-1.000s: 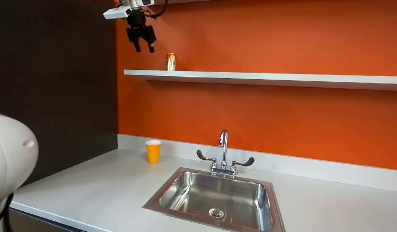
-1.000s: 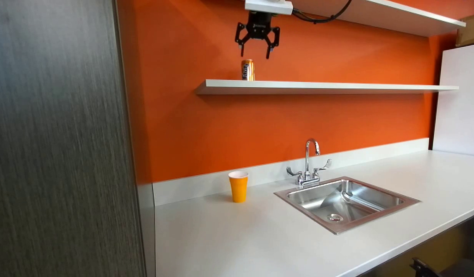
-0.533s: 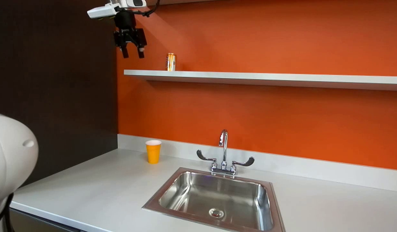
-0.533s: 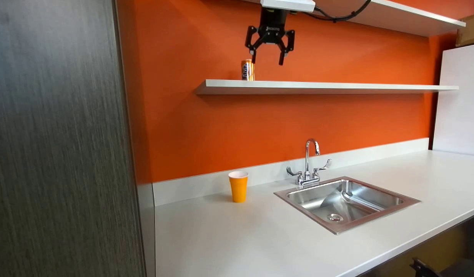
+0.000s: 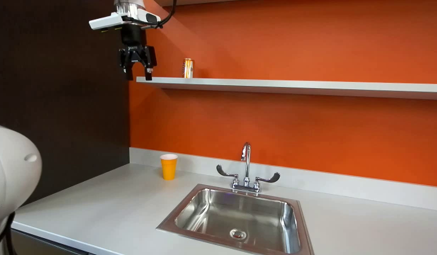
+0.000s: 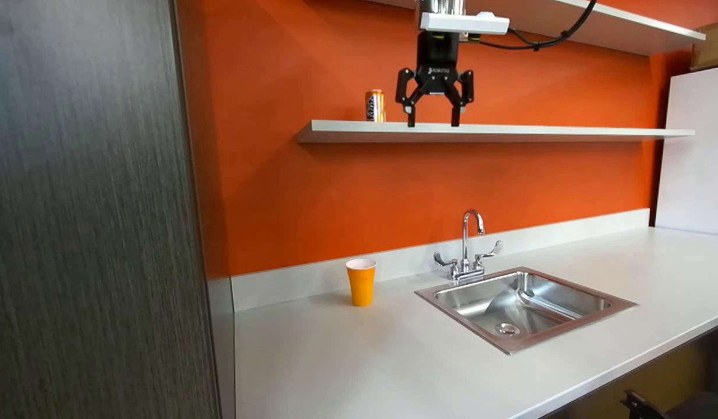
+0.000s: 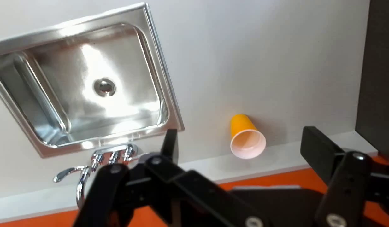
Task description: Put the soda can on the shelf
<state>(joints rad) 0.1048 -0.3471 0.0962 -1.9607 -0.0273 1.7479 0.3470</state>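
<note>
Soda can: one, orange, silvery at the top, upright on the shelf, near the end beside the dark panel. Both exterior views hide the shelf's upper surface, so we cannot tell how far back the can sits.

Gripper: one, black, pointing down, fingers spread wide, nothing held. Position: out in front of the shelf, apart from the can; fingers and shelf edge overlap by line of sight only, as we read it.

Cup: one, yellow-orange, open, upright on the worktop below the shelf. Not our can, though the wrist view frames it between the fingers.

Sink with faucet: one set, also below the shelf.

Step in hand, by our judgement: withdrawal, the placing being done. Best method: we would draw the gripper straight out from the shelf before any descent, since a finger lowered or swung across the edge could catch it or knock the can. We would leave the fingers spread, avoid any sideways sweep towards the can's end of the shelf, and give the can no nudge whatever; a smooth, narrow cylinder would likely tip or slide at a brush. Any descent should run well forward of the shelf, to miss the cup below.
</note>
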